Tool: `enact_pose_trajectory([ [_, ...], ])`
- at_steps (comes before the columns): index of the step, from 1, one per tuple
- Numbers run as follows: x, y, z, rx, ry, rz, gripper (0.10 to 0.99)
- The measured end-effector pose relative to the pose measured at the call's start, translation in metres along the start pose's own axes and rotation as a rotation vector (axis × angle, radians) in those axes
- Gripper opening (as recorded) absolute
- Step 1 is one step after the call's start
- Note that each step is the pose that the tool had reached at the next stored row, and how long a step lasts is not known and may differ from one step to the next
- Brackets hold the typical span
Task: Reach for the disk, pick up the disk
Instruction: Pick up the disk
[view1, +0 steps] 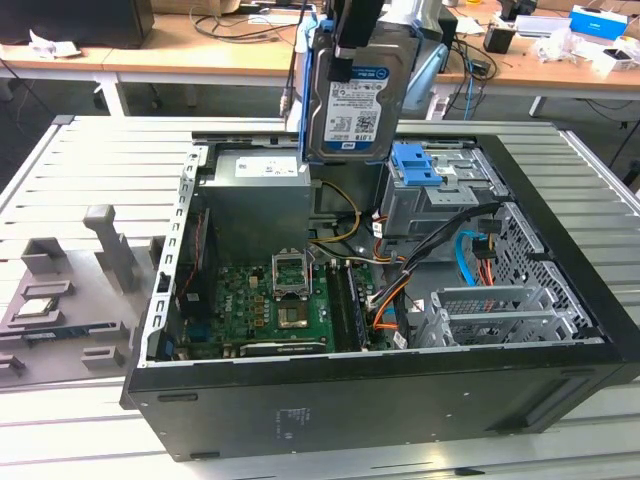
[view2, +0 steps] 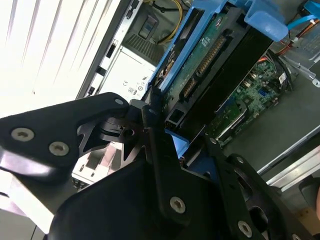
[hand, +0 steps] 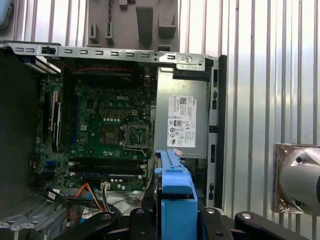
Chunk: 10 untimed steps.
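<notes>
pincer (view1: 350, 55) | clamped shut on the disk (view1: 348, 115), gripping its top edge | disk hangs upright, label facing out, up in the air over the open pc case (view1: 350, 400) | case sits on the slatted bench (view1: 90, 160)

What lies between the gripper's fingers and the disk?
Nothing. In the second wrist view the gripper is shut directly on the disk, and its black fingers touch the disk's sides with no gap.
</notes>
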<state>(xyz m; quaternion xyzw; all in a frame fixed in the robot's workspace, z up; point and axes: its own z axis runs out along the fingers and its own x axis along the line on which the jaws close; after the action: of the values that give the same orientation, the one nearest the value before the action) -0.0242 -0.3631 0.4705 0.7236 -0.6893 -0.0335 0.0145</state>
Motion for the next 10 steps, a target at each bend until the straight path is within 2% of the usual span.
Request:
enact_pose_trajectory([
  [6,0.0154,0.0007,0.0,0.0,0.0,0.0,0.369],
  [10,0.021,0.001,0.0002,0.0,0.0,0.0,0.369],
])
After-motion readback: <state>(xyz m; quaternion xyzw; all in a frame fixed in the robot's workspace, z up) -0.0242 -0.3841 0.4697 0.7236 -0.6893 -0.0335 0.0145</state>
